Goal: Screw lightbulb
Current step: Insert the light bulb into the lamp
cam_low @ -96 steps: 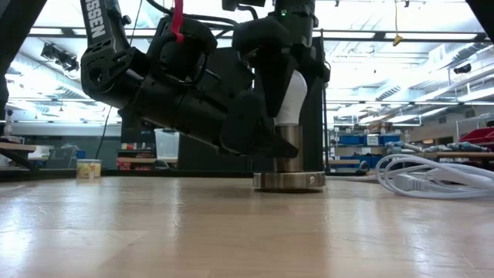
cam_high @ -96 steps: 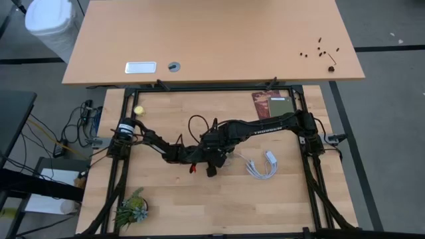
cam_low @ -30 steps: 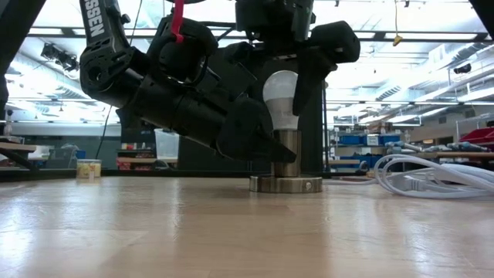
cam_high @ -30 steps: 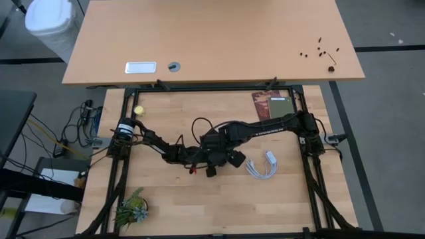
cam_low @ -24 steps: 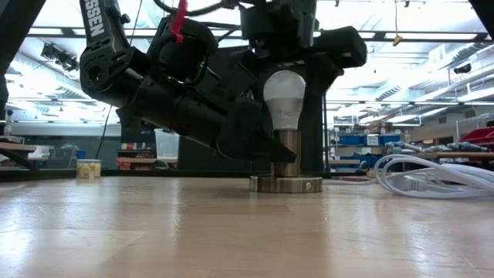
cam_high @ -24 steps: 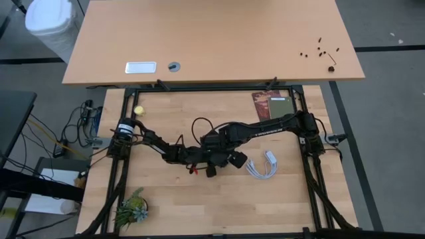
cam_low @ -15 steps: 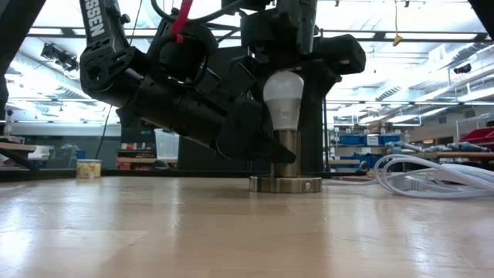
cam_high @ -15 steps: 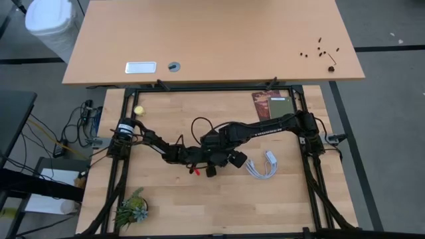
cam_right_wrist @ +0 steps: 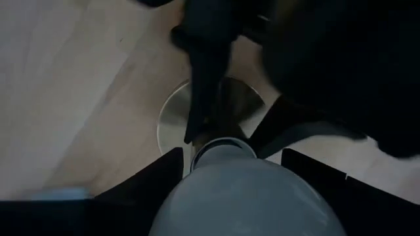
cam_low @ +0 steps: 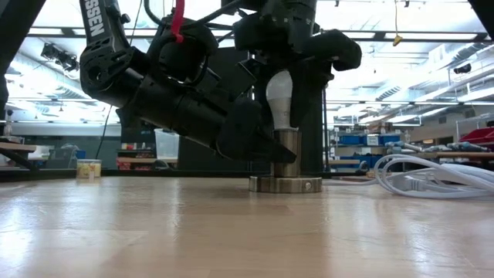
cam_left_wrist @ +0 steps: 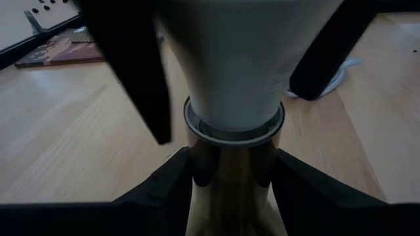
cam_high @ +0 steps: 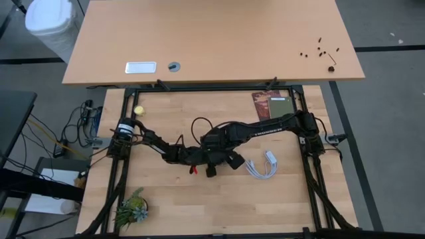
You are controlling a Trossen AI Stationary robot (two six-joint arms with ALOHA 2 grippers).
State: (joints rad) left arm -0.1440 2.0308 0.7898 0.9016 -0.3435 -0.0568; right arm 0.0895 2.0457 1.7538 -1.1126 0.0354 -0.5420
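Wooden table: open right gripper jaws surround the lightbulb (upright); left gripper jaws clamp the socket.

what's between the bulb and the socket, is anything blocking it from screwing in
Nothing visible. The bulb already sits upright in the metal socket, with no gap showing in the left wrist view. The left gripper grips the socket post from the side, and the right gripper straddles the bulb from above.

White lightbulb, shiny silver socket, black grippers, pale wood table, white cord, possibly red cable tag.
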